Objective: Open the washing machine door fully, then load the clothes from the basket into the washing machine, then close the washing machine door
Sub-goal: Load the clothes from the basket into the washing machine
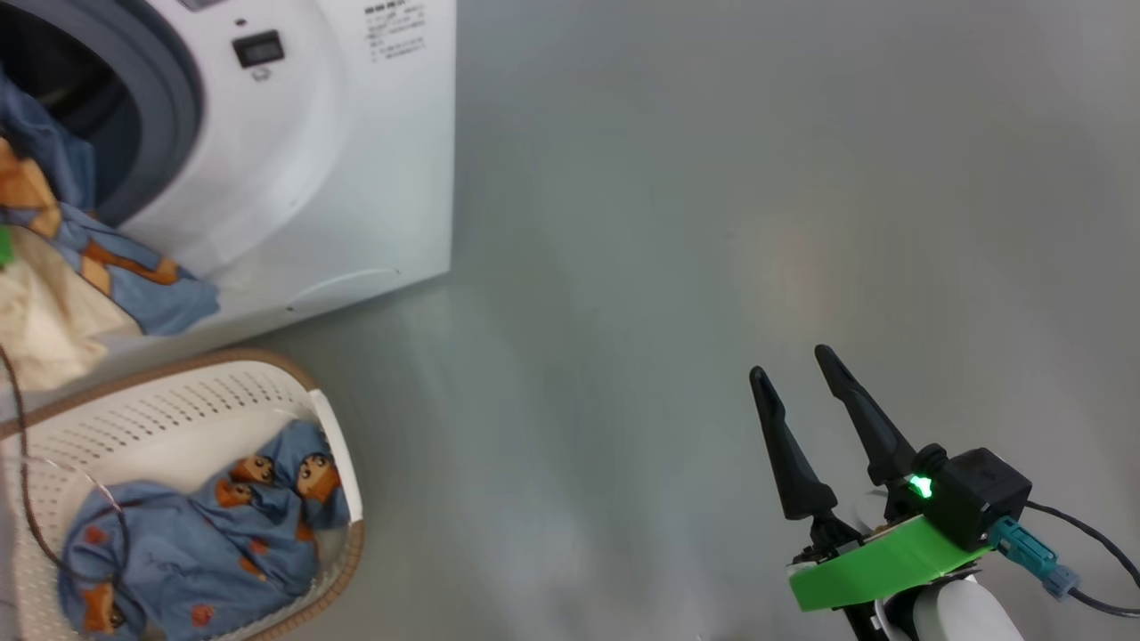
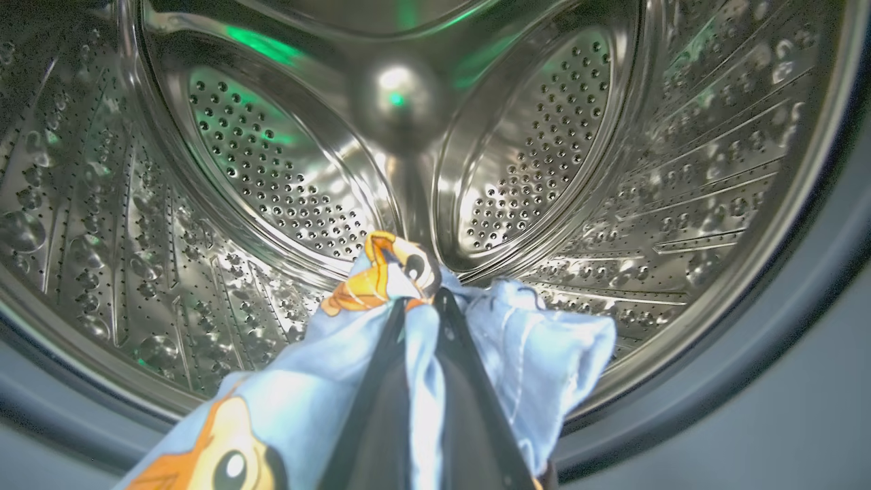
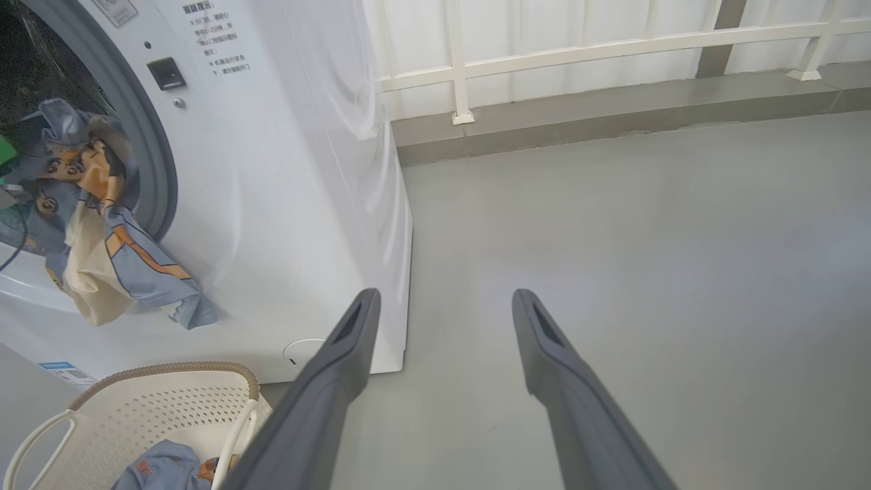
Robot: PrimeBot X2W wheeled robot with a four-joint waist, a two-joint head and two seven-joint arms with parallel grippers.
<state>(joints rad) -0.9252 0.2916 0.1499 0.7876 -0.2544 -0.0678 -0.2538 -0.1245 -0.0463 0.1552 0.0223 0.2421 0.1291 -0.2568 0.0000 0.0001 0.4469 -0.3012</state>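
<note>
Grey floor (image 1: 623, 267) below right tool (image 1: 789, 360), jaws spread; left tool (image 2: 420, 299) pinches clothes (image 2: 531, 340) inside drum (image 2: 272, 170).

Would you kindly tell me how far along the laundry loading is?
Done: the washing machine stands open. In hand: the left gripper, shut on a bear-print garment, is at the drum; cloth hangs outside the opening. Left: blue clothes lie in the basket; then the machine needs closing.

The drum (image 2: 272, 170) is glossy metal, clothes (image 2: 544, 340) soft cloth.
</note>
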